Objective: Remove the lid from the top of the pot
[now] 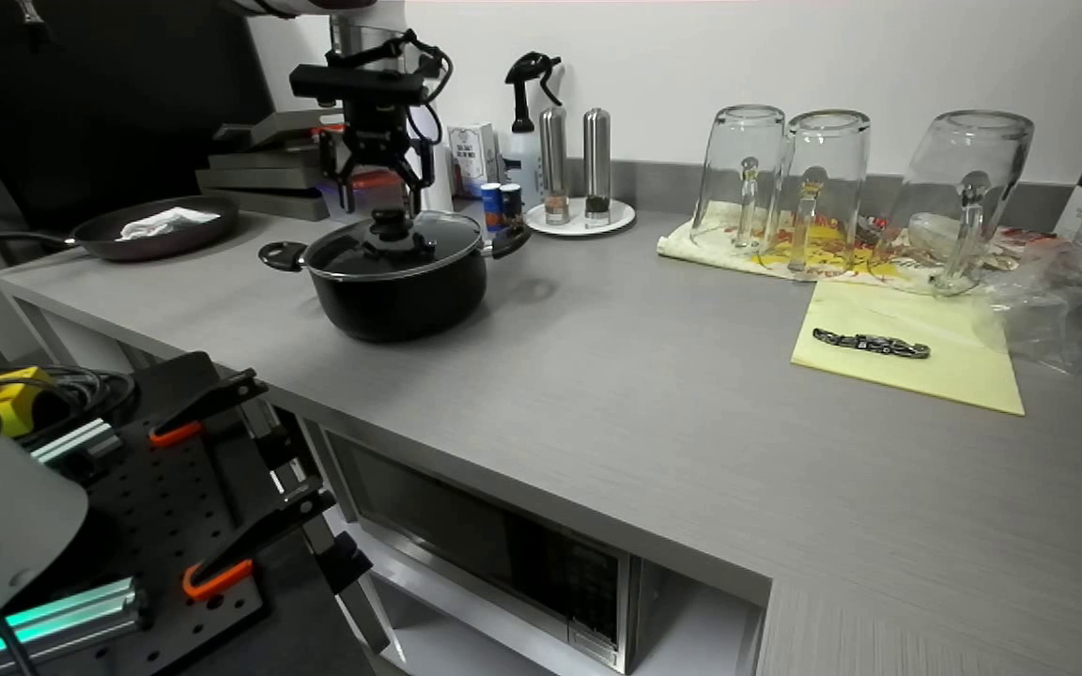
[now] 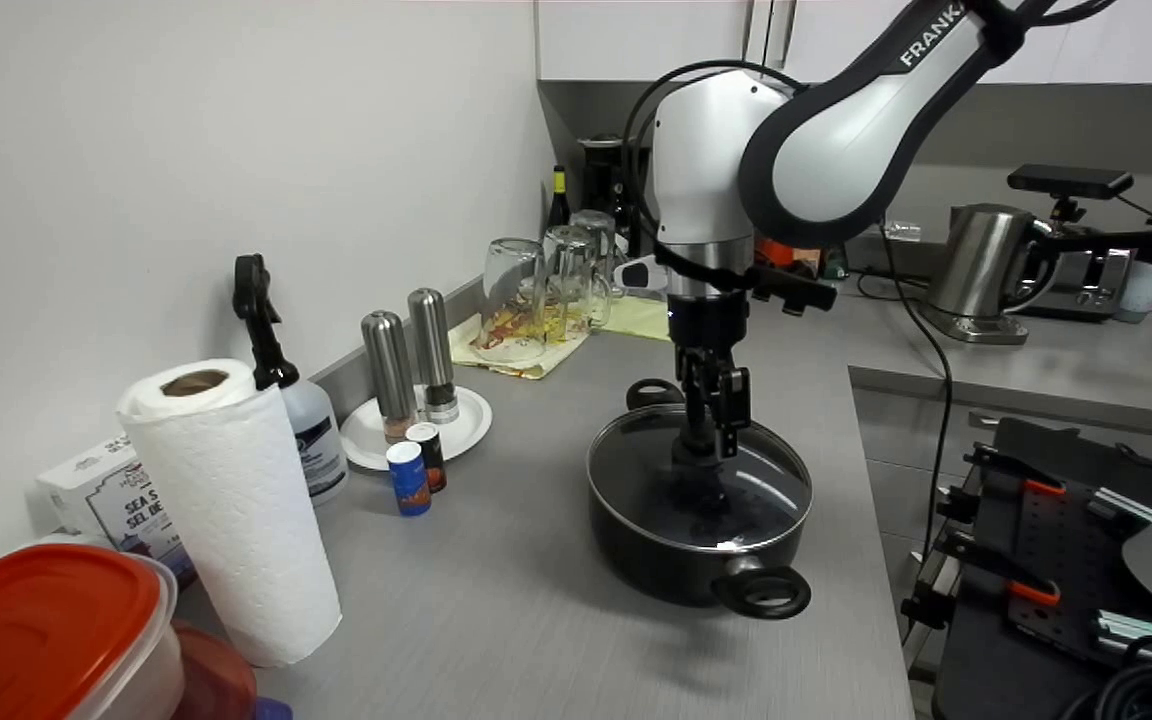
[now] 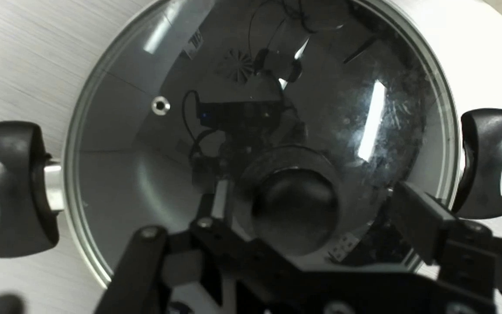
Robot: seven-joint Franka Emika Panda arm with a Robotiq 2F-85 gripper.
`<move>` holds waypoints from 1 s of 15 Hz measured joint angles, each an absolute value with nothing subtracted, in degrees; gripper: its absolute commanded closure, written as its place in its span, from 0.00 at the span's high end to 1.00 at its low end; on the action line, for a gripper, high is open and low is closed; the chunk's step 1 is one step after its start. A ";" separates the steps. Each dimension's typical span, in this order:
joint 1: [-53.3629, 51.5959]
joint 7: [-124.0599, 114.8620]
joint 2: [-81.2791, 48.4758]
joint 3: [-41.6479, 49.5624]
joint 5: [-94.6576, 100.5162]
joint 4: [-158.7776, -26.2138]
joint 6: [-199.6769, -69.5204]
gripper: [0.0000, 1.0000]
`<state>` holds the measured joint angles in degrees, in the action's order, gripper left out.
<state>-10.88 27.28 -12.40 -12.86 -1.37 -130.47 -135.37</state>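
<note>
The black pot (image 1: pixel 400 305) stands upright on the grey counter in both exterior views (image 2: pixel 651 570). The glass lid (image 1: pixel 442 239) sits on its top, with a metal-edged rim and a black centre knob (image 1: pixel 391 223). The wrist view looks down on the lid (image 3: pixel 277 131) and the knob (image 3: pixel 295 213), with a pot handle at each side. My gripper (image 1: pixel 381 204) is open and empty over the lid, pointing down (image 2: pixel 716 445). Its fingers (image 3: pixel 316 198) lie on either side of the knob with gaps, the left one nearer. Whether the tips reach below the knob's top I cannot tell.
A frying pan (image 1: pixel 156 230) with a white cloth lies beside the pot. Two metal mills (image 2: pixel 426 350) on a white plate, small shakers (image 2: pixel 409 480) and a paper towel roll (image 2: pixel 236 520) stand toward the wall. Upturned glass mugs (image 1: pixel 813 188) stand farther along the counter.
</note>
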 measured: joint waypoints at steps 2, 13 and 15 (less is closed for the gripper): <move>-10.74 27.58 -12.52 -13.02 -1.37 -130.30 -135.51 0.44; -9.78 29.22 -11.98 -13.37 -1.31 -129.89 -135.80 0.25; -9.51 29.24 -10.89 -13.37 -1.20 -129.86 -135.74 0.25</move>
